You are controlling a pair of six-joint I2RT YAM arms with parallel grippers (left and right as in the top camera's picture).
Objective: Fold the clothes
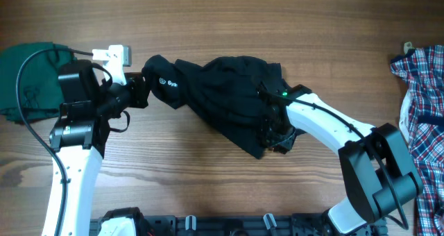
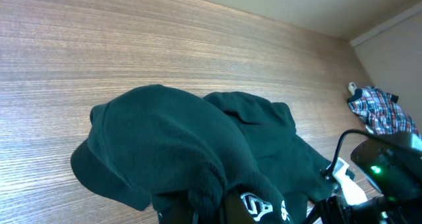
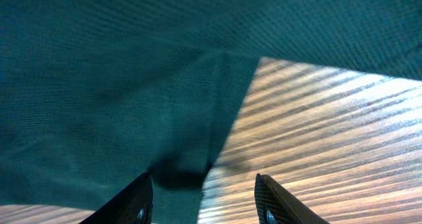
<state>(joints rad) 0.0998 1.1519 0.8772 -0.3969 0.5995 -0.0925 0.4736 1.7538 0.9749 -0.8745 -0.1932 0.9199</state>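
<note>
The black shirt (image 1: 222,90) lay bunched on the middle of the wooden table (image 1: 208,21), its left end pinched tight in the left gripper (image 1: 147,85). The right gripper (image 3: 202,181) sat under the shirt's other side, jaws spread, a fabric edge hanging between them

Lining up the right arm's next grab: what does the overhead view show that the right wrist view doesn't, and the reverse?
Only overhead: the left end effector pinching the black shirt at its logo end, the green garment far left, and the plaid shirt far right. Only right wrist: the right end effector up close, its jaws apart, with a shirt edge hanging just ahead of them. Both: the black shirt and the wooden table.
</note>
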